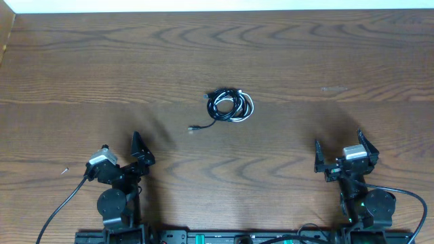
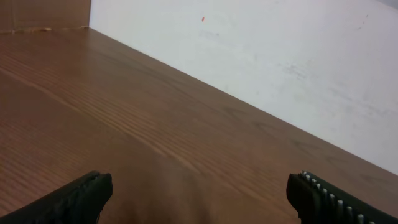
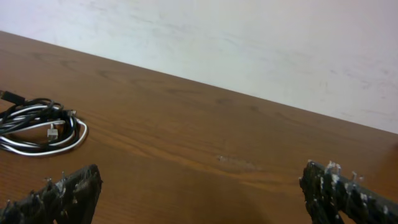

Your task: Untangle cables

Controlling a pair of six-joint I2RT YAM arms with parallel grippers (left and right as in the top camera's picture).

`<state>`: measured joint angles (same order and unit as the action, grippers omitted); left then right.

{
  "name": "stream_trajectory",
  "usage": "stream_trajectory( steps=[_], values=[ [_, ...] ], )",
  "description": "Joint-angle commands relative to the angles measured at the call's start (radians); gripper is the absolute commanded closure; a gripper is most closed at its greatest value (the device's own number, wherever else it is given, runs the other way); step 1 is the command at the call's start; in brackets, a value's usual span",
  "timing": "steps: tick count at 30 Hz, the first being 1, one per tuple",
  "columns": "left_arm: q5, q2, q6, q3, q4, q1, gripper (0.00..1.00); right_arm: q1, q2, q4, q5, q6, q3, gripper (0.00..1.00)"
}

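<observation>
The cables lie in one tangled coil near the middle of the wooden table. The black cable loops round the white cable, and a black tail ends in a small plug to the coil's lower left. In the right wrist view the coil sits at the far left. My left gripper is open near the front edge, well left of the coil, and its view shows wide-apart fingers over bare wood. My right gripper is open at the front right, with nothing between its fingers.
A white wall runs along the table's far edge. A brown cardboard piece stands at the far left corner. A tiny speck lies left of the left arm. Thick arm wires trail off the front.
</observation>
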<state>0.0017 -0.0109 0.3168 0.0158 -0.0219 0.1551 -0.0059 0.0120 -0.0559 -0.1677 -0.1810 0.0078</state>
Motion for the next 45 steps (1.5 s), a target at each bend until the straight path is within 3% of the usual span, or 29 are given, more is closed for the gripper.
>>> stream_trajectory(
  steps=[1, 13, 22, 31, 38, 45],
  values=[
    [-0.013, 0.007, -0.013, -0.01, -0.045, -0.004, 0.04, 0.007, -0.005, 0.006, -0.024, 0.0, -0.002, 0.01],
    [-0.012, -0.092, -0.1, 0.069, -0.045, -0.004, 0.04, 0.007, -0.005, 0.069, -0.027, 0.0, -0.002, 0.01],
    [-0.01, -0.306, -0.108, 0.214, -0.045, -0.004, 0.04, 0.006, -0.005, 0.097, -0.052, 0.0, 0.011, 0.01],
    [0.026, -0.54, -0.217, 0.415, -0.089, -0.004, 0.04, 0.006, 0.002, 0.089, -0.116, 0.001, 0.055, 0.01],
    [0.07, -0.71, -0.231, 0.595, -0.217, -0.004, 0.04, 0.006, 0.134, 0.059, -0.146, 0.0, 0.168, 0.01],
    [0.07, -0.818, -0.232, 0.755, -0.349, -0.004, 0.04, 0.006, 0.398, 0.024, -0.188, 0.0, 0.353, 0.01]
  ],
)
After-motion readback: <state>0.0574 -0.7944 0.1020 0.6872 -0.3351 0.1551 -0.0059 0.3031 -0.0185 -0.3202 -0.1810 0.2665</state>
